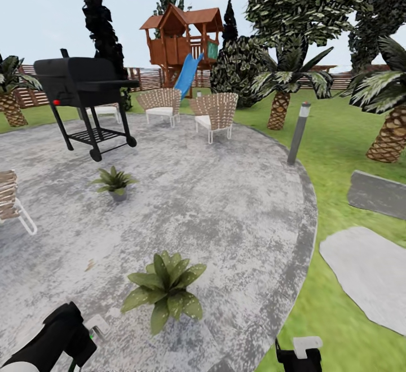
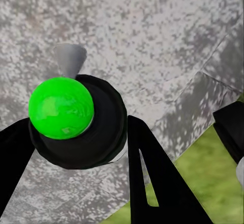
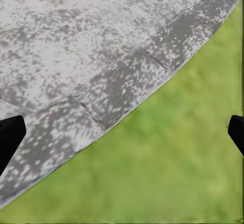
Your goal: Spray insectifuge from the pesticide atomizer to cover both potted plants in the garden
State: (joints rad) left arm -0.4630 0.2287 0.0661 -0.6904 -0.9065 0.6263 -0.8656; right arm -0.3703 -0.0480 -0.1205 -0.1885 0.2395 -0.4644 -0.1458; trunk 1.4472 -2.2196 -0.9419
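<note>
Left gripper [image 2: 76,147]: fingers clamped either side of the pesticide atomizer [image 2: 76,119], a black round body with bright green cap and grey nozzle projecting beyond the fingertips. Right gripper [image 3: 122,132]: fingers spread wide, empty, over the edge where the paving [image 3: 76,40] meets the lawn [image 3: 168,173]. Near potted plant [image 1: 163,290]: just ahead of the held sprayer. Far potted plant [image 1: 115,181]: well beyond it, toward the grill [image 1: 84,98]. Handling advice, as judgement: aim nozzle at the near rosette first, sweep across all leaves, then advance.
</note>
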